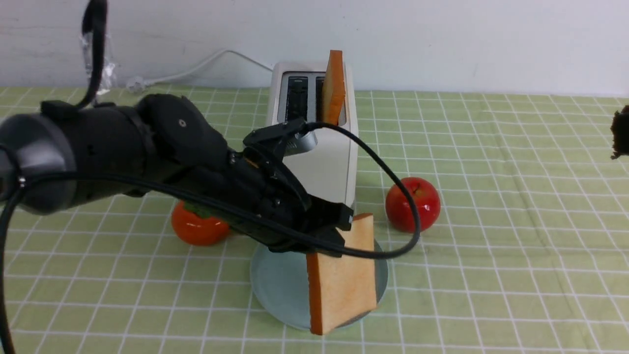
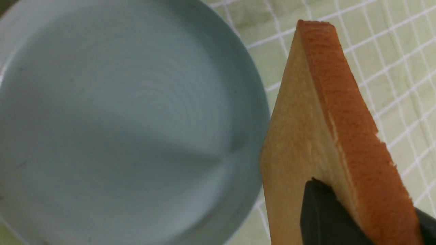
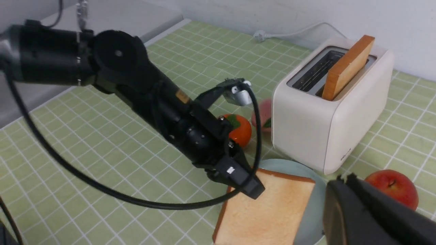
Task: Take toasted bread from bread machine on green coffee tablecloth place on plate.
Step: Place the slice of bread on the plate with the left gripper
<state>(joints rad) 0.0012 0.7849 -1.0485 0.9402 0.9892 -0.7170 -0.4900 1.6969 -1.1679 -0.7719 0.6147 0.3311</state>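
- Nearest, over the near rim of the plate [image 1: 275, 287]: my left gripper [image 1: 339, 231] pinches one toasted bread slice [image 1: 344, 285] by its upper edge, and the slice hangs tilted.
- Underneath: green coffee tablecloth [image 1: 491, 246].
- Farther back: orange fruit [image 1: 196, 228] on my left, apple [image 1: 413, 204] on my right.
- Behind: bread machine [image 1: 329, 167], with a second slice [image 1: 334, 88] upright in its right slot.
- Far right edge: my right gripper [image 1: 620, 132]; I cannot tell whether it is spread or closed.

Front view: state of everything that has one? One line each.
plate, nothing lying flat on it
held toast slice, tilted on edge over the plate
left gripper, shut on the held toast slice
bread machine, left slot empty, right slot loaded
second toast slice, upright in the right slot
right gripper, mostly out of frame, cannot tell
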